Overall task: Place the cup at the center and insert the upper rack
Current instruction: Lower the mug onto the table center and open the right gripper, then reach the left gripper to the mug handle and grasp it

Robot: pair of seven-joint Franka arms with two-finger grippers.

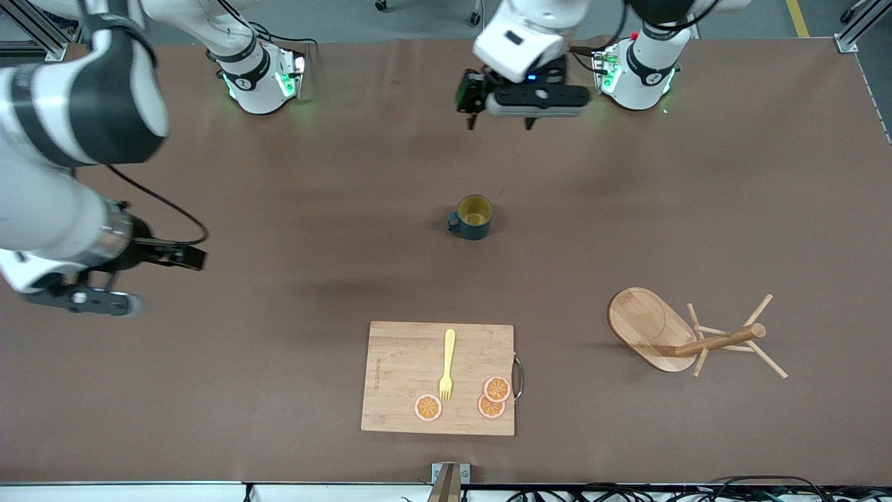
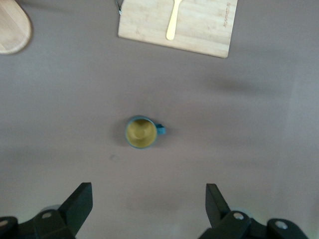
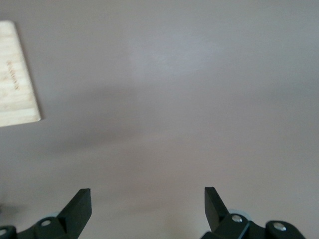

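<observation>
The cup (image 1: 474, 217) stands upright near the middle of the table (image 1: 279, 209), mouth up, yellow inside showing, its handle turned toward the right arm's end. I have the left tool (image 1: 502, 124) hanging in the air over the bare table at the cup's 12 o'clock in the front view, toward the arm bases. Its fingers (image 2: 79, 201) are spread wide and hold nothing. From the left wrist camera I see the cup (image 2: 142, 132) well apart from that tool (image 2: 148, 206), ahead of the gap between the fingers.

The rack (image 1: 690, 335) stands upright at about 4 o'clock of the cup, toward the left arm's end and nearer the front camera. Its oval base lies flat on the table and the post and pegs rise above it.

The board (image 1: 439, 378) lies at the cup's 6 o'clock, carrying a yellow fork (image 1: 447, 364) and three orange slices (image 1: 493, 397).

My right tool (image 1: 90, 296) hangs over bare table at the right arm's end, about 8 o'clock of the cup and well apart from it. Its fingers (image 3: 79, 206) are also spread wide and empty, with only a corner of the board (image 3: 15, 79) in its wrist camera.
</observation>
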